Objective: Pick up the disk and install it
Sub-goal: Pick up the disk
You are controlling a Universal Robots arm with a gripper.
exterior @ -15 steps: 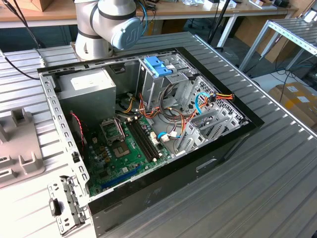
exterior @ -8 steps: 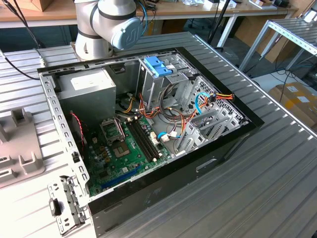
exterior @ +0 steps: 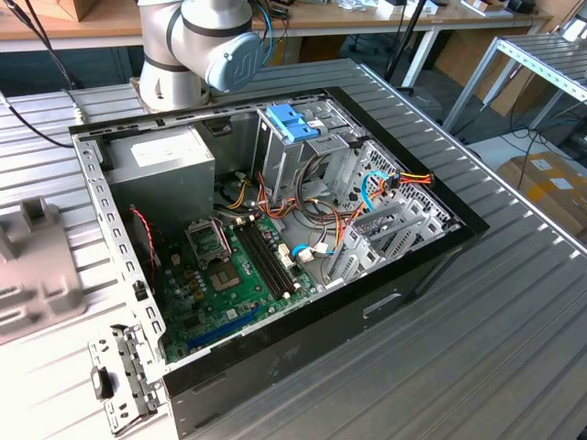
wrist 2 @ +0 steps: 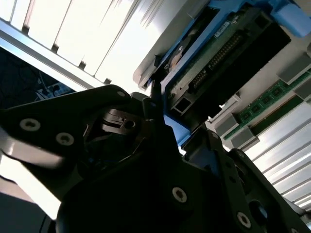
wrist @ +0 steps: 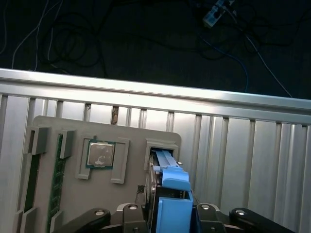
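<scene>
We're right over the grey holder tray (wrist: 58,127) on the ribbed desk (wrist: 233,145), and the end effector (wrist: 171,213) looks narrowed onto the disk (wrist: 173,187), one jaw on each flat side just below the blue end tab. The disk stands on edge in its own slot in the tray, not yet lifted out. We reckon the pick is the step in hand. To do it well, the grip wants to stay square on the carrier frame and the pull should run straight along the slot, because any tilt could jam the frame against the slot walls. In the neighbouring pockets, a processor chip (wrist: 100,154) lies flat in a square recess and a green memory stick (wrist: 57,187) sits in a long channel. In the exterior view the open computer case (exterior: 385,298) lies on its side, holding its motherboard (exterior: 229,275) and loose cables.
</scene>
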